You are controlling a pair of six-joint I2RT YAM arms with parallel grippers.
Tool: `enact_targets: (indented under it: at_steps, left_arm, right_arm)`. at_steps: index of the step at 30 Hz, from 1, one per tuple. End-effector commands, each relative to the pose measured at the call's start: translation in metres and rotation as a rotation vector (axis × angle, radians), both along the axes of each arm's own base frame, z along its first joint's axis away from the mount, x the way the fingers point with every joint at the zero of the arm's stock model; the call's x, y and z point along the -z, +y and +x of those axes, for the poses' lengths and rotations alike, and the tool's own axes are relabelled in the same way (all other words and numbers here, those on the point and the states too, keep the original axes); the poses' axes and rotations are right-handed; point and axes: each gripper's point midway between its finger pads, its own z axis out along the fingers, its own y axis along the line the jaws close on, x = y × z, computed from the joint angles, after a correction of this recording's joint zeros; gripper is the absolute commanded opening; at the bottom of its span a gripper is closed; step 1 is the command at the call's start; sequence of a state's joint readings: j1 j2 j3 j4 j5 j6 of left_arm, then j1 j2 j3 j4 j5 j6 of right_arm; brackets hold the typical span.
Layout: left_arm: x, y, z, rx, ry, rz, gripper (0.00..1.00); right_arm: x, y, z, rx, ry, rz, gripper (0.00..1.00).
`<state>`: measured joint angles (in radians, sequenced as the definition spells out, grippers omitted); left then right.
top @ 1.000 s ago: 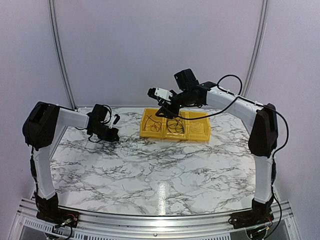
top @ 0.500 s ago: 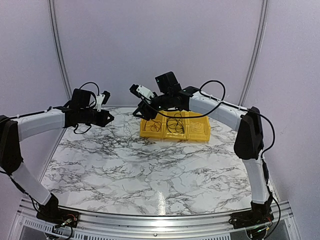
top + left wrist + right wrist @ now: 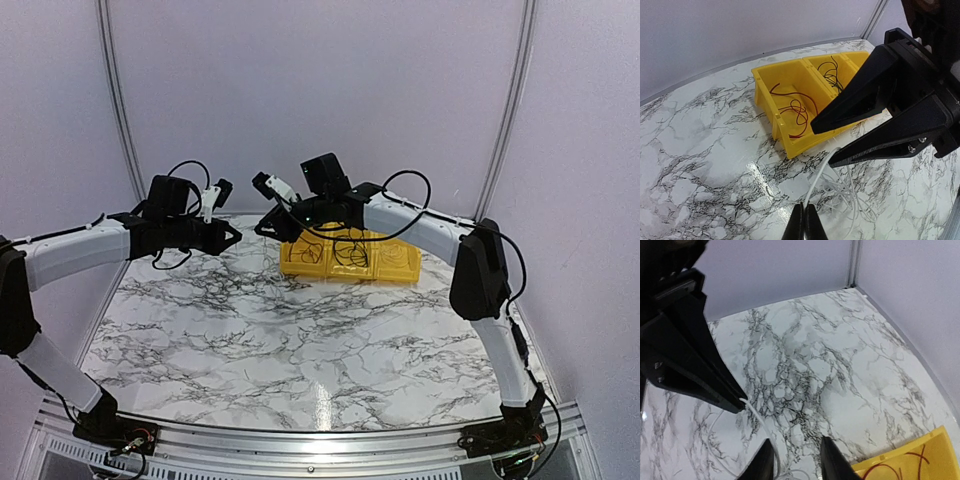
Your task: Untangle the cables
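Observation:
My left gripper (image 3: 231, 237) (image 3: 804, 227) is shut on the end of a thin white wire (image 3: 816, 184), held above the table. The wire rises from a loose tangle of white wires (image 3: 852, 192) hanging in the air. My right gripper (image 3: 263, 226) (image 3: 795, 465) faces it, tip to tip, with its jaws open. The white wire (image 3: 756, 419) runs past its left finger (image 3: 764, 462) without being clamped. In the left wrist view the right gripper (image 3: 822, 145) spreads over the tangle. Thin black wires (image 3: 832, 75) lie in the middle yellow bin.
A row of yellow bins (image 3: 297, 265) (image 3: 771, 110) stands at the back of the marble table, just behind the right gripper. The left bin holds a red wire (image 3: 799, 107). Its corner shows in the right wrist view (image 3: 912, 462). Walls close the back and sides.
The left arm has lifted off the table. The right arm has moved left, away from above the bins, so both grippers now meet tip to tip.

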<state>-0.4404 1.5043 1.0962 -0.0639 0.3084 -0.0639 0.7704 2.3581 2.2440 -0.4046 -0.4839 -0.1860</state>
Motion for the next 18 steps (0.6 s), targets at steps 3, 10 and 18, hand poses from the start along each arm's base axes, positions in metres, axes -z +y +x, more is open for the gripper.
enact_targets:
  at_steps: [3, 10, 18]
  left_arm:
    - [-0.023, 0.003, 0.004, -0.032, -0.055, -0.02, 0.0]
    - [-0.007, -0.001, 0.027, -0.111, -0.033, -0.078, 0.28]
    - [0.036, -0.022, 0.061, -0.202, 0.081, -0.272, 0.24]
  right_arm:
    - [-0.014, 0.007, -0.011, -0.079, -0.029, 0.032, 0.04]
    - [-0.028, 0.012, -0.019, -0.123, -0.012, 0.081, 0.0]
    - [-0.057, 0.008, -0.024, -0.139, 0.015, 0.154, 0.0]
